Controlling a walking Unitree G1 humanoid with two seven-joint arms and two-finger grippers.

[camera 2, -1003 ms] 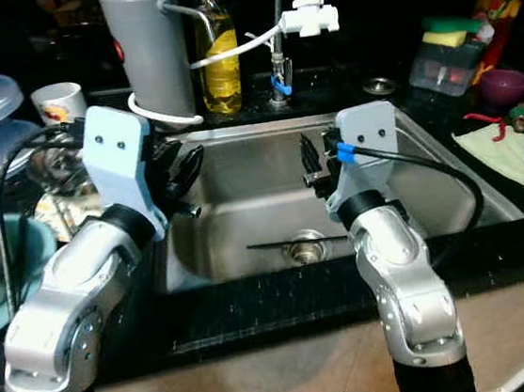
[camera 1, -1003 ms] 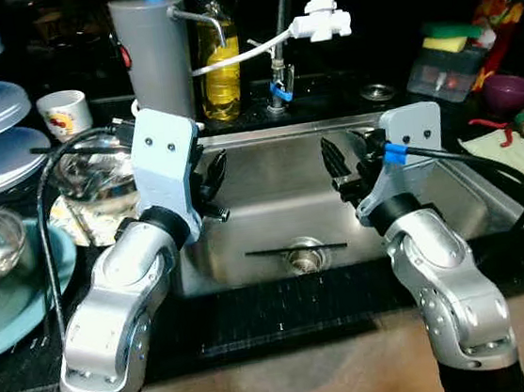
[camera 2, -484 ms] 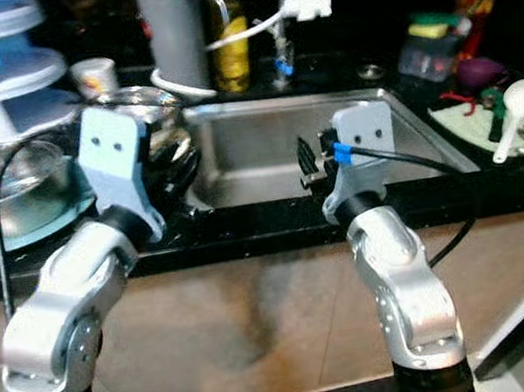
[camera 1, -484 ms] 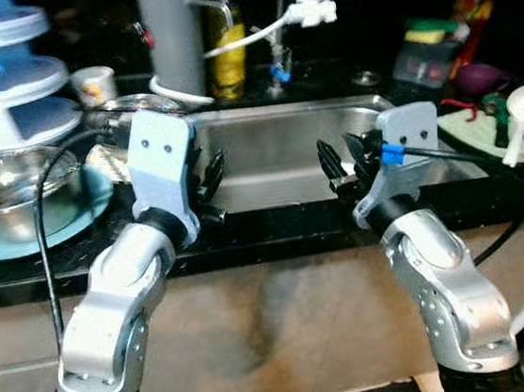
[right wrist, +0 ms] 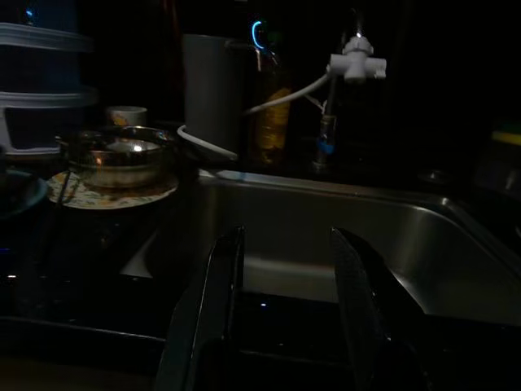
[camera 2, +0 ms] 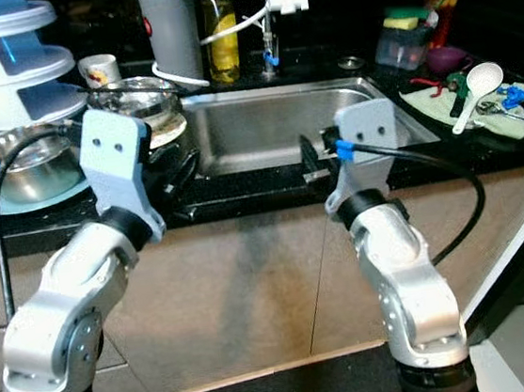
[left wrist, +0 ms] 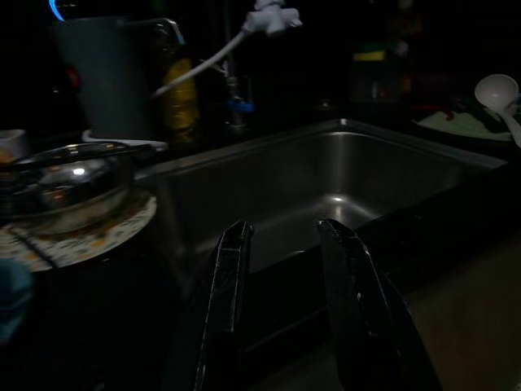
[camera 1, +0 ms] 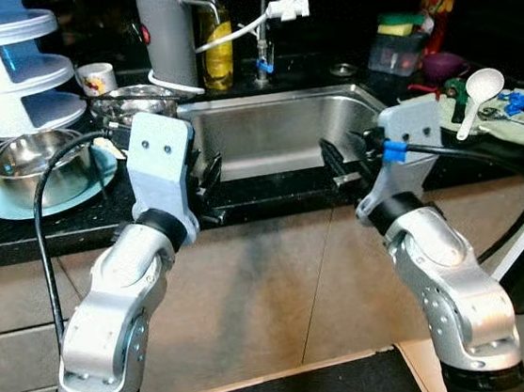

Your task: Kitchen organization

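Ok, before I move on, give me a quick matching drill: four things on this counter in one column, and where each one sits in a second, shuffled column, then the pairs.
Things:
1. white ladle
2. steel bowl
3. yellow oil bottle
4. white mug

Places:
A. on the light blue plate, left of the sink
B. behind the sink, beside the grey canister
C. on the cloth, right of the sink
D. at the back left, next to the stacked white and blue containers

Pairs: 1-C, 2-A, 3-B, 4-D
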